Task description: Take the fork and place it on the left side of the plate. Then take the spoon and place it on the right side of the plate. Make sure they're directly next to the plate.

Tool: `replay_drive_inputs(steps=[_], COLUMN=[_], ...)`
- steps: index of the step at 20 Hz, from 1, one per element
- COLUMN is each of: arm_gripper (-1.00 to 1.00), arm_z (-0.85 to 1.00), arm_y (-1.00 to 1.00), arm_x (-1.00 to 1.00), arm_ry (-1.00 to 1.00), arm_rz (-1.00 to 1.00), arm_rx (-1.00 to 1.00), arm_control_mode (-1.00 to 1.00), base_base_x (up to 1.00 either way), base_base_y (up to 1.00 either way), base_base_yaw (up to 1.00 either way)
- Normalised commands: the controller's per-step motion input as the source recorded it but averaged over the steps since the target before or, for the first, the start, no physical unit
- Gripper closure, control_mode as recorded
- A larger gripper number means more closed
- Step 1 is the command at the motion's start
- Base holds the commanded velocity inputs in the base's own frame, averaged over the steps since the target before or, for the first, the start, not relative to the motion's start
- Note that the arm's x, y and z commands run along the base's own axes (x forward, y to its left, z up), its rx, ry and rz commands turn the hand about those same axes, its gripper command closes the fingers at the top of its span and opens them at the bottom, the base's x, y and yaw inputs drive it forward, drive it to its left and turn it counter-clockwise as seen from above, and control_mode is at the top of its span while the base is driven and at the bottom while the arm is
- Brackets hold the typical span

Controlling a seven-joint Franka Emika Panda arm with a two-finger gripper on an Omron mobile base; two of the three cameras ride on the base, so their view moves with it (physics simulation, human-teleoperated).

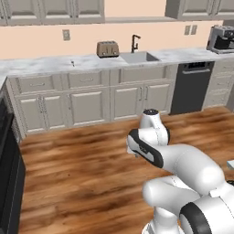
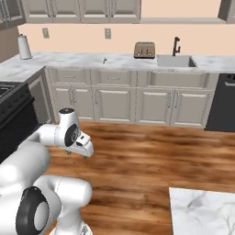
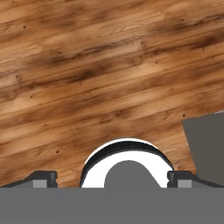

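Over the wooden floor (image 3: pixel 100 74), well short of the cabinets, the gripper (image 3: pixel 112 178) hangs pointing downward with its fingers (image 3: pixel 43 177) spread wide and nothing between them. Just beside the robot, on its right, is the corner of a marble desk (image 2: pixel 202 211). Across the room the long desk (image 2: pixel 69 60) along the wall carries a toaster (image 2: pixel 144 49), a sink (image 2: pixel 176 61) with a dark tap, and one small dark item (image 2: pixel 104 60) too tiny to identify.
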Motion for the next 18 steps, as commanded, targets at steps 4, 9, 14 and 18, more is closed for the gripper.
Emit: replay_drive_inputs(steps=[4,9,14,18], arm_gripper=[-1.00,-1.00,-1.00,-1.00], arm_z=[0.00,0.00,0.00,0.00], arm_y=[0.00,0.00,0.00,0.00], arm_x=[0.00,0.00,0.00,0.00], arm_ry=[0.00,0.00,0.00,0.00], arm_rz=[0.00,0.00,0.00,0.00], arm_rx=[0.00,0.00,0.00,0.00], arm_control_mode=[1.00,1.00,1.00,1.00], base_base_x=[0.83,0.83,0.84,0.86], base_base_y=[0.46,0.46,0.47,0.45], base_base_yaw=[0.00,0.00,0.00,0.00])
